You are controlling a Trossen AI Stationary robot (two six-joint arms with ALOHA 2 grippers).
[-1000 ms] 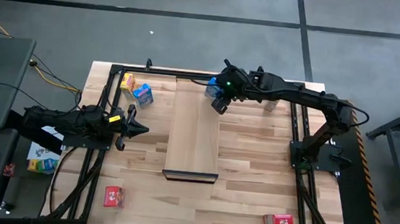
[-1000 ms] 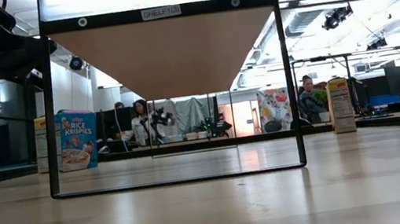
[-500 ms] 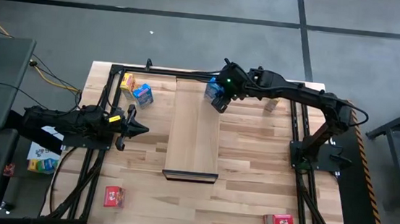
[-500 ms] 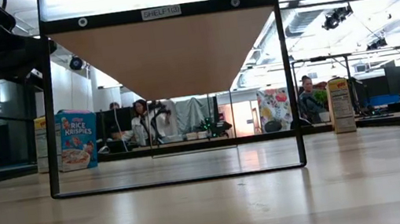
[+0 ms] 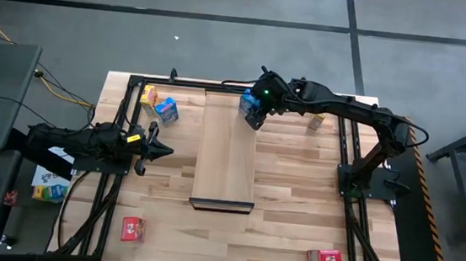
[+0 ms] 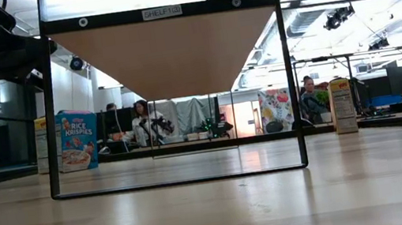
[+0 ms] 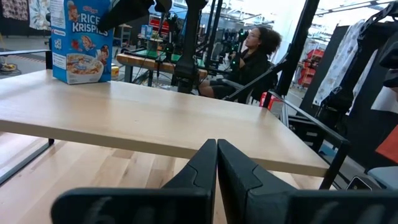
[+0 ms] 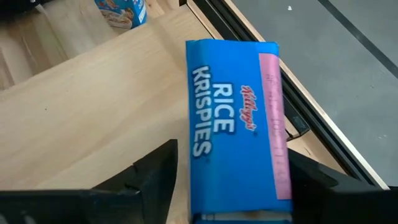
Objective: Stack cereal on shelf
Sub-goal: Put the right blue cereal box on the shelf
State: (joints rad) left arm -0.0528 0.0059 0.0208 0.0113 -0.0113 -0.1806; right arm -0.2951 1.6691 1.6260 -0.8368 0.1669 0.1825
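A blue cereal box (image 8: 233, 124) stands upright on its bottom at the far right corner of the shelf (image 5: 226, 155), a pale plank raised on a black frame. My right gripper (image 8: 233, 165) hangs over it, slanting down. It is open, with one finger on either side of the box and a thin gap showing at one finger (image 8: 158, 168). From the left wrist view the same box (image 7: 81, 40) shows on the plank (image 7: 155, 118). My left gripper (image 5: 164, 150) waits shut and level by the shelf's left side.
A yellow box (image 5: 150, 96) and a blue box (image 5: 167, 109) stand on the table left of the shelf's far end, and another box (image 5: 314, 121) to its right. Two red boxes (image 5: 132, 228) (image 5: 324, 257) lie near the front edge. Black frame rails (image 5: 345, 157) flank the table.
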